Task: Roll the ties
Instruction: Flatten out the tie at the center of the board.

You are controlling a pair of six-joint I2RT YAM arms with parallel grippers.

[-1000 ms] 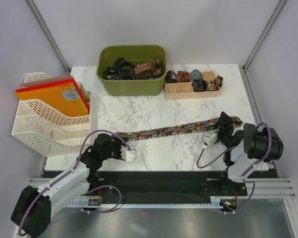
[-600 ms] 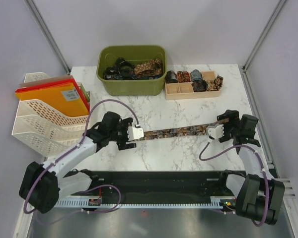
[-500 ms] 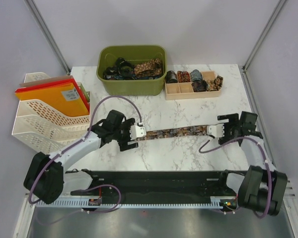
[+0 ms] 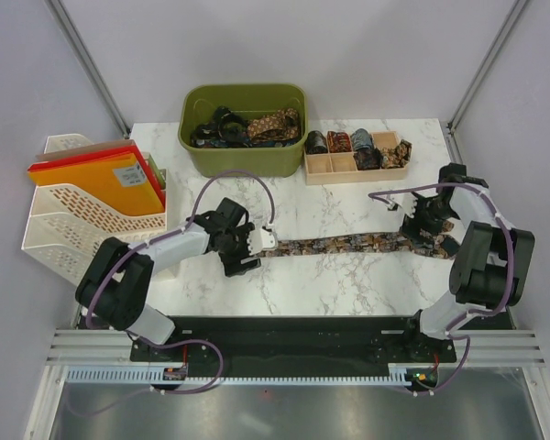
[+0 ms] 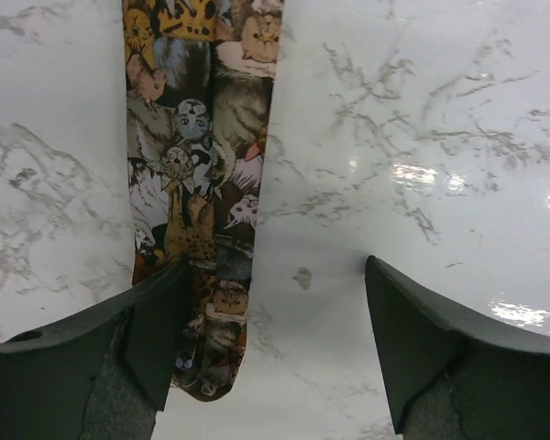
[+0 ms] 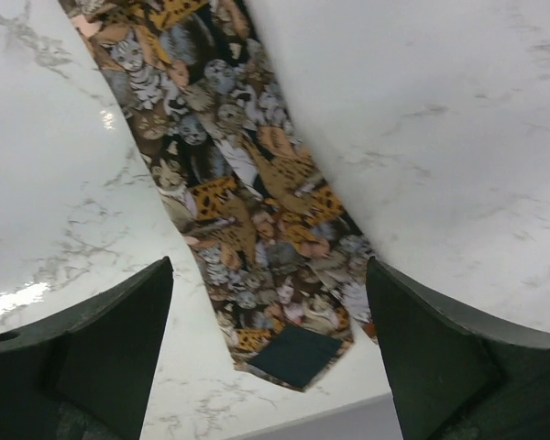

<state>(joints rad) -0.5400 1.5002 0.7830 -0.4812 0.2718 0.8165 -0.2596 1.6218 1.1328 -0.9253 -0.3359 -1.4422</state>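
One tie (image 4: 348, 244), dark with a brown-gold cat print, lies flat across the marble table. Its narrow end (image 5: 202, 229) sits under my left gripper (image 4: 255, 242), beside the left finger (image 5: 156, 321). In the left wrist view that gripper (image 5: 275, 268) is open, with bare marble filling most of the gap. My right gripper (image 4: 431, 227) hovers over the wide end (image 6: 247, 229), whose dark lining (image 6: 298, 353) is turned up at the tip. In its wrist view it (image 6: 268, 268) is open and straddles the tie without holding it.
An olive bin (image 4: 246, 163) of loose ties stands at the back. A wooden tray (image 4: 330, 165) with rolled ties is to its right. A white file rack (image 4: 82, 229) with orange folders is at the left. The table's edge (image 6: 348, 417) runs just past the wide end.
Both arms have shifted a little over the table. The left gripper came up to the tie's narrow end, the right one went over the wide end. The tie lies no straighter.
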